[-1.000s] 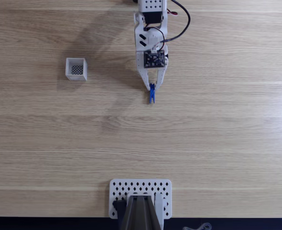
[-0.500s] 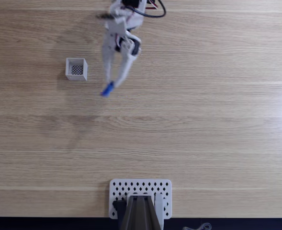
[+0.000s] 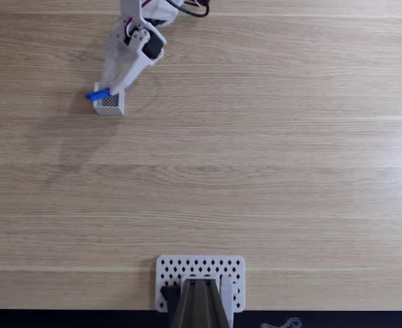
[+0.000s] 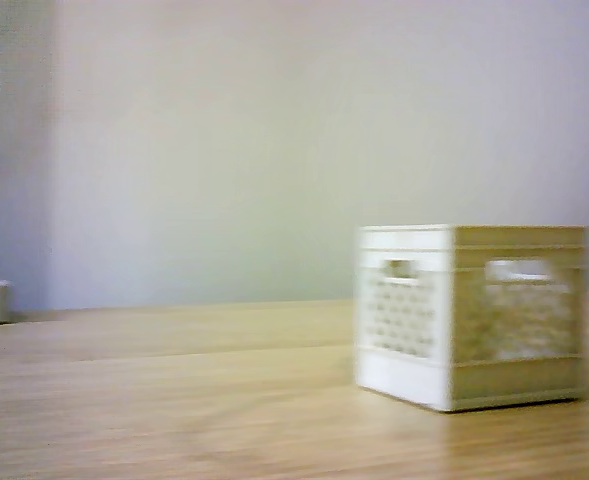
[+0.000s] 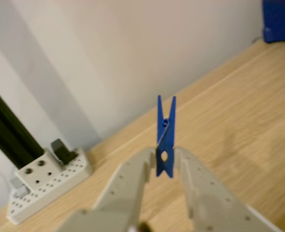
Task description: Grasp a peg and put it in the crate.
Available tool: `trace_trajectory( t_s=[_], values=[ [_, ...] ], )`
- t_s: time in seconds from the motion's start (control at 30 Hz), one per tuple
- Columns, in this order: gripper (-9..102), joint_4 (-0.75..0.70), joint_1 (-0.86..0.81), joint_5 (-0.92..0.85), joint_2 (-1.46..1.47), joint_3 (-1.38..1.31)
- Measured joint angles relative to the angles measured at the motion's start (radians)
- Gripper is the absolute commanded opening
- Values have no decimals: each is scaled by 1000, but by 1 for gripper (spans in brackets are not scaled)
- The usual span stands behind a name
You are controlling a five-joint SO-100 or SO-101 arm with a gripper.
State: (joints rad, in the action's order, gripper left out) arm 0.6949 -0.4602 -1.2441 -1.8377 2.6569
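Blue peg [image 5: 165,138] pinched in the closed claw [image 5: 164,162], seemingly above the crate [image 3: 109,102].

A hobbyist's robot bench in a plain room: a pale wood-grain tabletop [image 3: 289,171], a bare white wall [image 4: 274,130] behind it, and a perforated white mounting plate [image 3: 201,270] holding a black post at the near edge.

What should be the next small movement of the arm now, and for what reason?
Probably a small shift to centre the peg over the crate, then open. In the fixed view the gripper holds the peg across the crate's left rim, its free end sticking out past it. The wrist view shows the fingers clamped on it.
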Motion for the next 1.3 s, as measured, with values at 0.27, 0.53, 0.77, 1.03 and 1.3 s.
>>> trace_trajectory(
  t_s=[0.27,0.53,0.77,1.03,1.3],
  values=[
    [0,74,-9,-95,126,0],
    [0,264,-29,-120,339,0],
    [0,319,-84,-114,411,-2],
    [0,319,-92,-112,413,-2],
    [12,319,-92,-112,413,-2]
  ],
)
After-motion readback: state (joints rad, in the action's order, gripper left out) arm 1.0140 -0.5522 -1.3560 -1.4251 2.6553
